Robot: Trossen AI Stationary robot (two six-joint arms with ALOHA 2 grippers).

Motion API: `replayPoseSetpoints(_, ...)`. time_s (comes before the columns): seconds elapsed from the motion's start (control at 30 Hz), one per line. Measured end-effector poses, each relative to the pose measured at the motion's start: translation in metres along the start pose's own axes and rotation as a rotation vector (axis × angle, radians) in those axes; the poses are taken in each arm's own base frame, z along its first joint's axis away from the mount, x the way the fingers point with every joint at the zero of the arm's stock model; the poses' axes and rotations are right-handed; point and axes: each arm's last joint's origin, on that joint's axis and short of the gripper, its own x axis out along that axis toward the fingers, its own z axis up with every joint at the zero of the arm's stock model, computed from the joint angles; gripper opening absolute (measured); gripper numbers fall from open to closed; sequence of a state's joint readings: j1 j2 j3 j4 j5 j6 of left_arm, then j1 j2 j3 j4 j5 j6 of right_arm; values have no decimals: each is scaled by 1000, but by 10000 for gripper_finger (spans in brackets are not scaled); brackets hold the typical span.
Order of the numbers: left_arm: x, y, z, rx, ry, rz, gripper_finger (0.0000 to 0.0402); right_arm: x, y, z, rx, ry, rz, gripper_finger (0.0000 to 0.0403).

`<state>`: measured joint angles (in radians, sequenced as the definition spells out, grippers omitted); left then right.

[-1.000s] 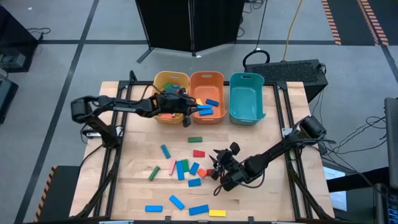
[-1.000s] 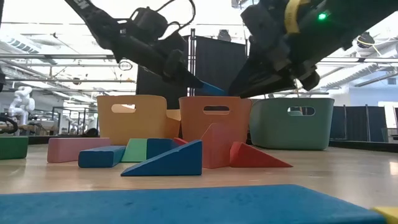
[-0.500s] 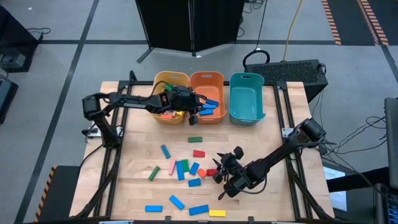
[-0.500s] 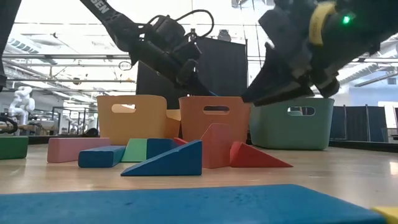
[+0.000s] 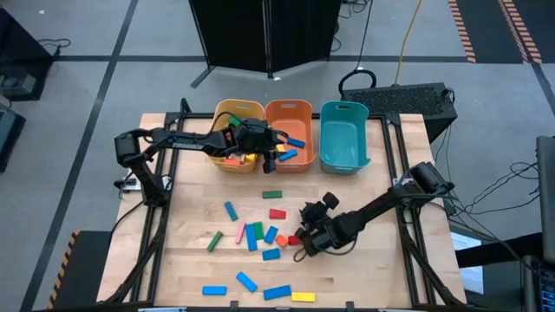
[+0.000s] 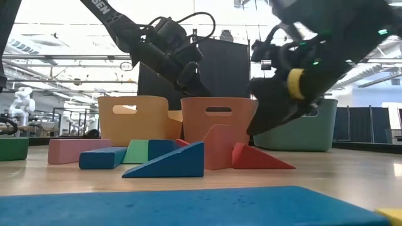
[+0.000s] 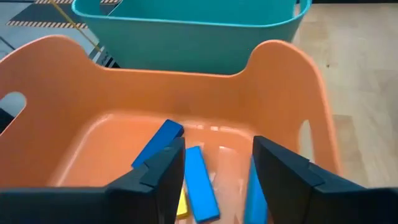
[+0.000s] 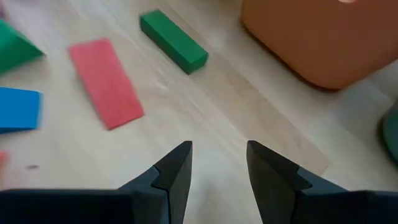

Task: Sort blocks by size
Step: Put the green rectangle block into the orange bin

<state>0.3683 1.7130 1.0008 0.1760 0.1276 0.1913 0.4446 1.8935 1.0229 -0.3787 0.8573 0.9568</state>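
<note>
We see a grey tiled floor (image 5: 78,104) around the pale wooden counter (image 5: 364,269), with a black panel (image 5: 264,30) standing behind it and a yellow cable (image 5: 406,43) running across the tiles. Striped hazard tape (image 5: 464,30) marks the floor at the far right. From the level view, bright ceiling trusses (image 6: 56,59) show, and what may be a white humanoid figure (image 6: 22,103) stands far off.
</note>
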Motion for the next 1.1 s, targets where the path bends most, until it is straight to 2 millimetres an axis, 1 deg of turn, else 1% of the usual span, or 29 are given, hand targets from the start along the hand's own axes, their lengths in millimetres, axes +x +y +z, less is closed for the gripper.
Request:
replayPoseSetpoints(0.13,-1,2,-1,4,6,3,195,15,-8,11,-60,23,-19,139)
replayPoseSetpoints(0.3,-4,1,0,29,17,0,196,34,-13,27,-91,72,58,139)
replayPoseSetpoints(0.47,-23,-1,6,49,58,-11,196,50,-16,44,-171,50,145,139)
replayPoseSetpoints(0.6,-40,-6,10,81,87,-28,196,63,-24,56,-234,52,199,139)
replayPoseSetpoints(0.77,-56,-12,2,101,91,-37,196,76,-35,64,-287,76,244,142)
replayPoseSetpoints(0.9,-68,-14,-4,101,85,-35,196,80,-37,68,-343,67,306,161)
replayPoseSetpoints(1.1,-80,-16,-2,105,58,-31,196,83,-38,74,-417,22,356,218)
